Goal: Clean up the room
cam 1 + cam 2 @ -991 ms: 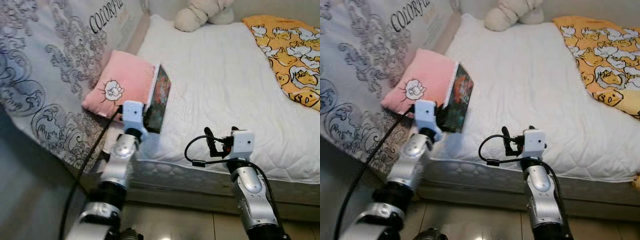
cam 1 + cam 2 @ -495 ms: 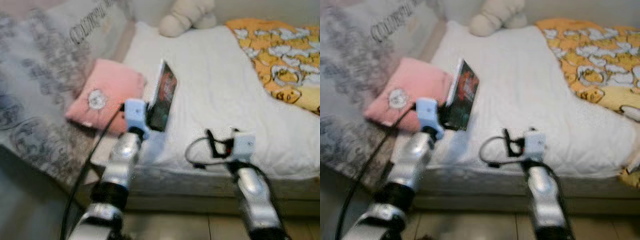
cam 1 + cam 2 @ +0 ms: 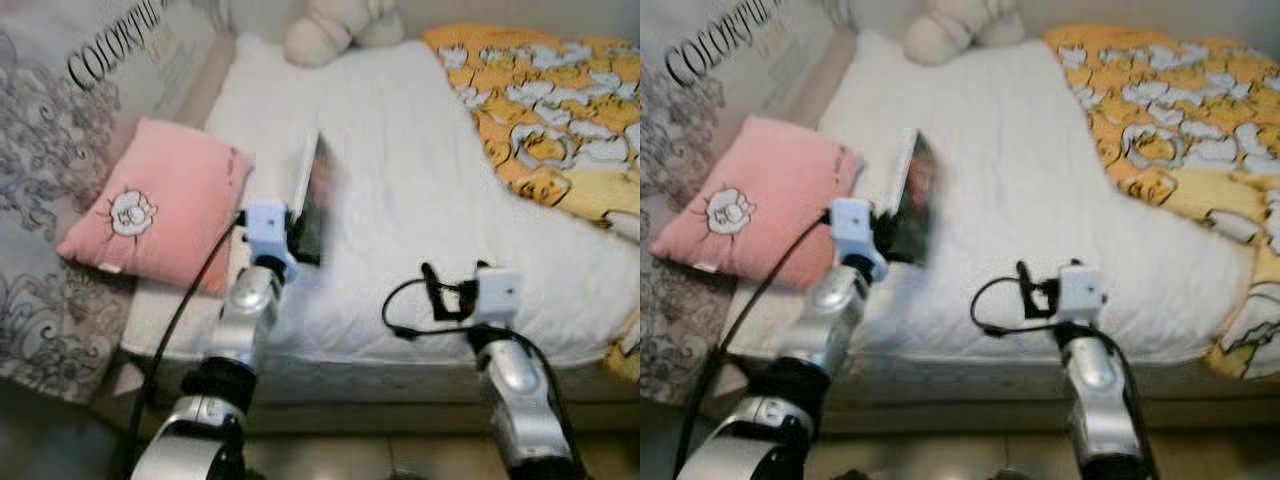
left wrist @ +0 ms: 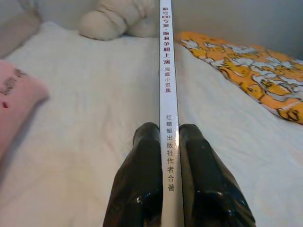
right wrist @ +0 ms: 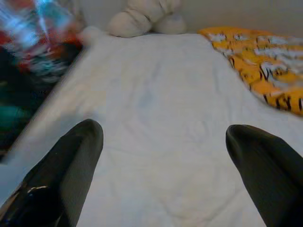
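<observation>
The bed [image 3: 400, 200] spreads white across the scene, with an orange duck-print blanket [image 3: 540, 110] on the robot's right, a pink pillow [image 3: 165, 205] on its left and a plush toy [image 3: 330, 25] at the far end. Above the mattress near the pillow, the left tool [image 4: 170, 142] pinches a book [image 4: 166, 94] upright, its fingers pressed on both covers by the white spine. The book looks thin, stiff and light with glossy covers that may slip, so a hold near the spine seems soundest. The right tool [image 5: 165, 142] hangs spread and empty over the sheet.

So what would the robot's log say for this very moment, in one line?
left gripper: shut on book, above bed | right gripper: open, idle
</observation>
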Controlling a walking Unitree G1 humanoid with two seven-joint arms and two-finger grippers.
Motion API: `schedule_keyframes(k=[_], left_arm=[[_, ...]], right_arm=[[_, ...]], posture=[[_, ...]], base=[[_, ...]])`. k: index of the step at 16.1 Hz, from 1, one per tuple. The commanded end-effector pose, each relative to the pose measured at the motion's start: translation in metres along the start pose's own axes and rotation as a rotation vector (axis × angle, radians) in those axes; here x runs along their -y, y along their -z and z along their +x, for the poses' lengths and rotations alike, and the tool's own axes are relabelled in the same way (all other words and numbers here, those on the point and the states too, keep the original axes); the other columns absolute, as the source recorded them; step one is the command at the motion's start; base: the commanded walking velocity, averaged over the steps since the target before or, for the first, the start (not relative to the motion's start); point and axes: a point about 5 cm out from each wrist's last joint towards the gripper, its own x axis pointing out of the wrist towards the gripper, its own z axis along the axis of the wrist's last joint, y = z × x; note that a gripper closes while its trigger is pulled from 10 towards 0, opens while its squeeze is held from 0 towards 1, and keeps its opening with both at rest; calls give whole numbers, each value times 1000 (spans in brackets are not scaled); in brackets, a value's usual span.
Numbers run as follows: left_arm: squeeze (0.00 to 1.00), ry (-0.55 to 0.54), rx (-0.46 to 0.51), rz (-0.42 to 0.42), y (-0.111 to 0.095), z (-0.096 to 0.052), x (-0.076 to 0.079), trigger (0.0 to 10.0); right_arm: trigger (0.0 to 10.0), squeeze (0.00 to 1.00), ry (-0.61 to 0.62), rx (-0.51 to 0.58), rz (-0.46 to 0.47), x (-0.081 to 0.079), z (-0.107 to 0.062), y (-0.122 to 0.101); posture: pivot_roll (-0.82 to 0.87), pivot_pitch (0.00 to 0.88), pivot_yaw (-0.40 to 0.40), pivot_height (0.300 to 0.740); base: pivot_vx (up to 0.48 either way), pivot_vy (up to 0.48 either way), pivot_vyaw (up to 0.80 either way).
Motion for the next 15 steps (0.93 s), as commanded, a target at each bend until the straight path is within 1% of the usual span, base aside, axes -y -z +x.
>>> schedule_keyframes(k=[1, 2, 4, 6, 7, 9, 10, 11, 12, 13, 14, 15], left_arm=[[0, -18, 77, 10, -20, 6, -7, 10000], [0, -13, 78, 11, -20, 7, -6, 10000], [0, 16, 72, 11, -20, 10, 1, 10000], [0, 60, 61, 0, -19, 15, 13, 10000], [0, 85, 46, -11, -19, 21, 27, 10000], [0, 75, 8, -43, -18, 27, 35, 10000], [0, 4, -85, -194, -11, 33, 33, 10000], [0, -31, -130, -267, -4, 33, 29, 10000], [0, -94, -257, -527, 19, 26, 22, 10000], [0, -138, -300, -608, 32, 19, 19, 10000], [0, -202, -359, -653, 51, 7, 11, 10000], [0, -265, -406, -651, 67, -4, 2, 10000]], right_arm=[[10000, 0, -32, 21, 11, -9, 5, -6], [10000, 0, -34, 21, 10, -9, 6, -6], [10000, 0, -36, 19, 7, -9, 6, -6], [10000, 0, -42, 15, 7, -10, 5, -6], [10000, 0, -49, 10, 8, -12, 4, -5], [10000, 0, -55, 4, 7, -14, 2, -4], [10000, 0, -74, -7, -3, -15, -6, -4], [10000, 0, -80, -14, -8, -15, -9, -3], [10000, 0, -91, -33, -23, -11, -18, -3], [10000, 0, -100, -44, -36, -8, -26, -4], [10000, 0, -117, -64, -50, -8, -33, -4], [10000, 0, -128, -84, -59, -7, -44, -4]], posture=[[-2, 0, 5, 740], [-2, 0, 4, 740], [-1, 0, 1, 740], [-5, 0, -1, 740], [-15, 0, -5, 740], [-21, 0, -6, 740], [-59, 0, -11, 740], [-75, 0, -18, 740], [-114, 0, -36, 740], [-154, 0, -52, 740], [-175, 0, -64, 740], [-212, 24, -85, 740]], base=[[480, 0, 0], [480, 0, 0], [480, 0, 0], [480, 0, 0], [480, 0, 0], [0, 0, 0], [0, 0, 0], [0, 0, 0], [0, 0, 0], [0, 0, 0], [0, 0, 0], [0, 0, 0]])
